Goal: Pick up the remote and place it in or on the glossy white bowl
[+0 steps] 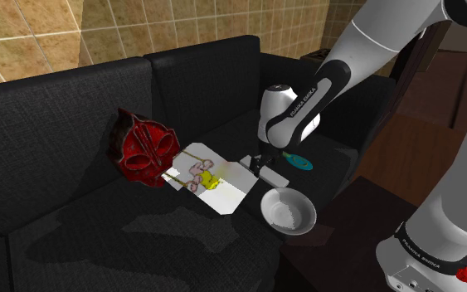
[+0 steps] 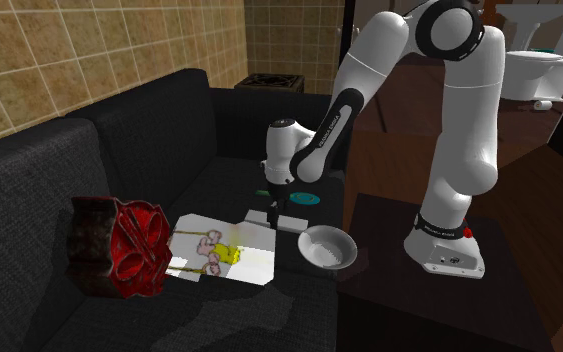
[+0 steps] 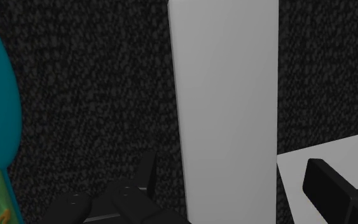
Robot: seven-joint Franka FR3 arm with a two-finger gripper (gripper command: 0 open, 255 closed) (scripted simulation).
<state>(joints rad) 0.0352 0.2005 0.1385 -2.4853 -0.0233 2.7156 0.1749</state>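
Your gripper (image 3: 231,164) is low over the remote (image 3: 228,95), a plain pale-grey bar lying flat on the seat of the black sofa (image 1: 74,124). It is just beyond the glossy white bowl (image 1: 288,209), on the side toward the sofa back.

What counts now is that the bar sits between your two fingers (image 3: 333,191). Its long axis runs straight away from the hand, square across the line the fingers close along, so you would pinch it across its narrow width, which is what you want.

The fingers are spread with a gap on either side of the bar, and neither touches it, so nothing is held. The bar lies about midway between the fingers, and I judge that closing now would bring both pads onto it nearly together. No need to centre first, just close.
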